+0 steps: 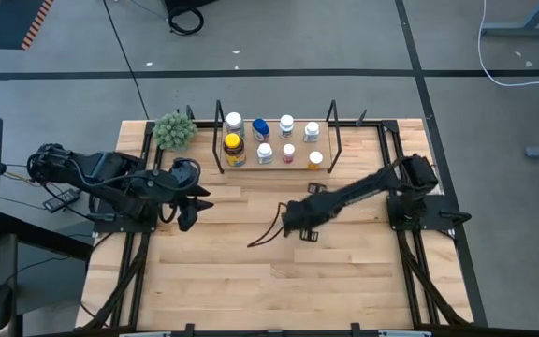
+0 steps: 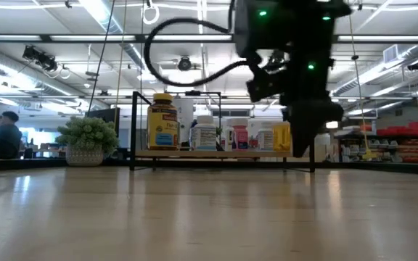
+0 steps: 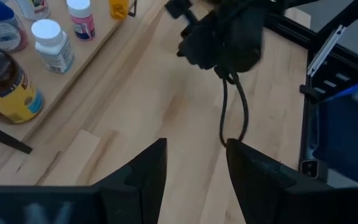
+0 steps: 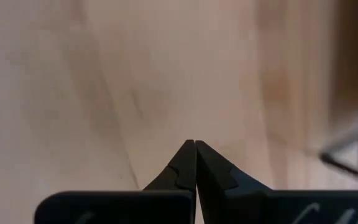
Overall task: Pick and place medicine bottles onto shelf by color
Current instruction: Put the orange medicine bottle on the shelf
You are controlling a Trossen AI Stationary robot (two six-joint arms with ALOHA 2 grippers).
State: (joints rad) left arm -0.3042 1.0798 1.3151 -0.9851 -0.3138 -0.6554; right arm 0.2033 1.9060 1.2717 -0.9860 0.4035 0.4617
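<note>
Eight medicine bottles (image 1: 271, 141) upright on shelf (image 1: 323, 166) (amber largest)

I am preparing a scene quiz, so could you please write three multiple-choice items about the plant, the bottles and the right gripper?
1. Where is the plant?
A. Just left of the shelf
B. On the shelf
C. Under the right gripper

2. How many bottles on the shelf are blue?
A. Three
B. None
C. One

3. What state is the right gripper in?
A. Shut on a bottle
B. Shut, holding nothing
C. Wide open

Answers:
1 A, the high view shows it outside the left wire upright.
2 C, only the blue bottle.
3 B, the right wrist view shows fingertips meeting over bare table.
</note>
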